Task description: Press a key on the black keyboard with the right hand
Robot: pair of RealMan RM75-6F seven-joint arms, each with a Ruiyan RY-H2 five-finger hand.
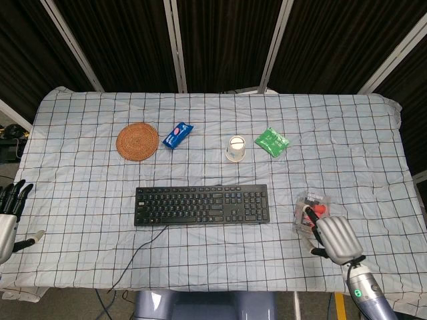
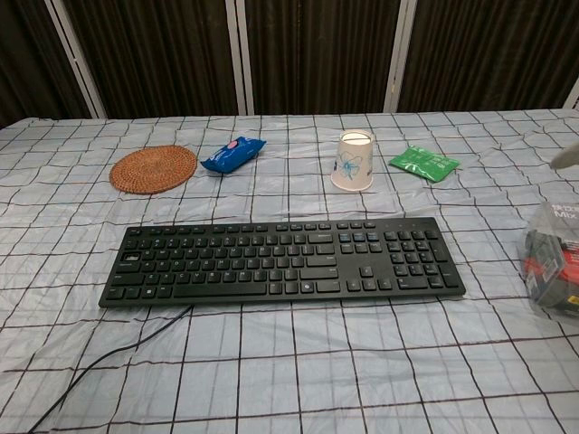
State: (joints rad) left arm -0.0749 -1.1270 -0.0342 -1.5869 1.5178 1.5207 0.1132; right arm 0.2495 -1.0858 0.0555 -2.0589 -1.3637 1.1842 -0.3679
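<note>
The black keyboard [image 1: 201,205] [image 2: 282,260] lies flat in the middle of the table, its cable trailing off the front edge. My right hand [image 1: 337,239] hovers to the right of it, back up, over the near side of a clear box of red pieces [image 1: 312,209]. One dark finger reaches over that box; the others are hidden under the hand's back. The chest view shows only a pale sliver of the right hand [image 2: 565,155] at the right edge. My left hand [image 1: 8,220] rests at the table's left edge with its fingers spread, holding nothing.
Behind the keyboard stand a paper cup [image 1: 235,149], a green packet [image 1: 271,141], a blue packet [image 1: 177,135] and a woven coaster [image 1: 137,141]. The clear box [image 2: 554,258] sits right of the keyboard. A checked cloth [image 1: 80,200] covers the table.
</note>
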